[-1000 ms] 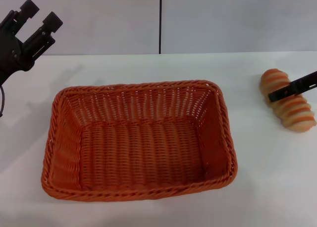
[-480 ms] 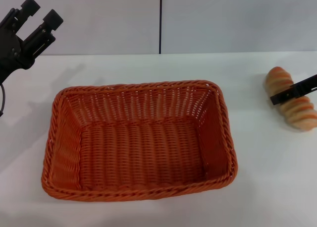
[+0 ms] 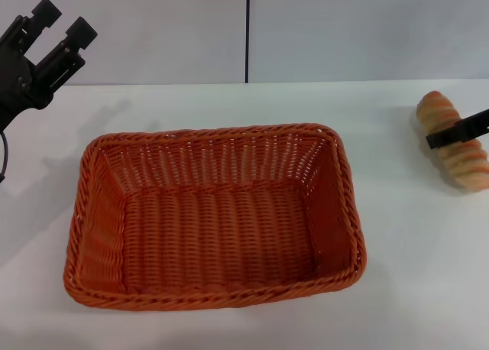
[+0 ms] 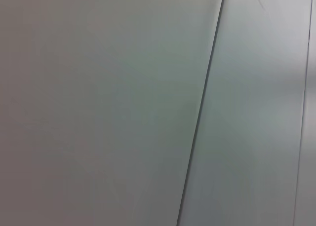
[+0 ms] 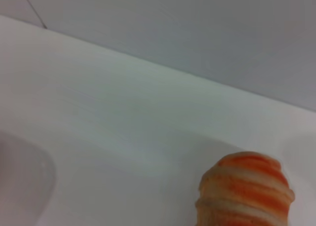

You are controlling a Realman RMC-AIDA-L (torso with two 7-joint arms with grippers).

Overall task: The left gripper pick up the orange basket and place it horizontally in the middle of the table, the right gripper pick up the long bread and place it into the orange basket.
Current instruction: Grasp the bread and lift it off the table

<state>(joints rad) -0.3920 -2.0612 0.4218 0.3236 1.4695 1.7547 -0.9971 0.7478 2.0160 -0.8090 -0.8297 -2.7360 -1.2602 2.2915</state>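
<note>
The orange basket [image 3: 214,216] lies lengthwise across the middle of the white table [image 3: 412,273], empty. My left gripper [image 3: 63,20] hangs above the table's far left corner, well clear of the basket, open and holding nothing. The long bread [image 3: 457,153] is at the far right edge of the head view, and one end of it shows in the right wrist view [image 5: 244,191]. A thin black finger of my right gripper [image 3: 452,134] crosses the loaf's upper half, and the loaf travels with it, and the gripper is still closing. The rest of that gripper is out of frame.
A grey wall [image 3: 344,29] with a dark vertical seam [image 3: 247,33] stands behind the table's far edge. The left wrist view shows only that wall. White tabletop lies between the basket's right rim and the bread.
The bread and the right finger across it have shifted together to the right and slightly away from me. Neither the basket nor the left gripper has moved.
</note>
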